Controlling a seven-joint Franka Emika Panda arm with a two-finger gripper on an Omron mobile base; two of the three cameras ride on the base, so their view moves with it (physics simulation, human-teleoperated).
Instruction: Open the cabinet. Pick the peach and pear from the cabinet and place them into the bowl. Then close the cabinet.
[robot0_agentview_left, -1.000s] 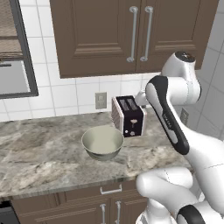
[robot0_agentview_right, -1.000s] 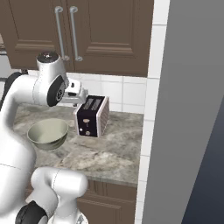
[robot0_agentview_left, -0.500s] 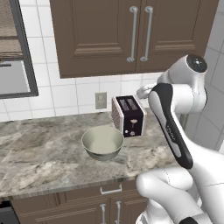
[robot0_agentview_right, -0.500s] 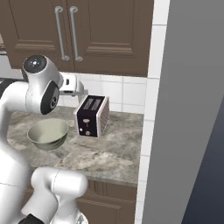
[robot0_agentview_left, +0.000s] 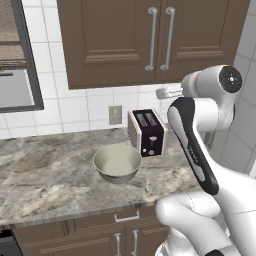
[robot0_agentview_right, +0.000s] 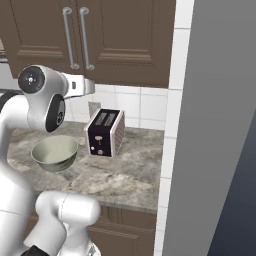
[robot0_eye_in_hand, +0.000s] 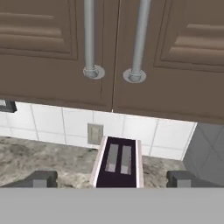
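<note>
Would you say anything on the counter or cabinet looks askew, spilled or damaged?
Nothing stands out. The cabinet doors are shut and flush, the bowl sits upright and empty, and the toaster stands upright behind it, turned at a slight angle to the wall.

You've got the cabinet (robot0_agentview_left: 150, 40) up on the wall above the counter (robot0_agentview_left: 45, 175), both doors shut, handles side by side at the middle seam. Below it the toaster (robot0_agentview_left: 146, 131) stands against the wall, the bowl (robot0_agentview_left: 117, 163) just in front and to its left.
</note>
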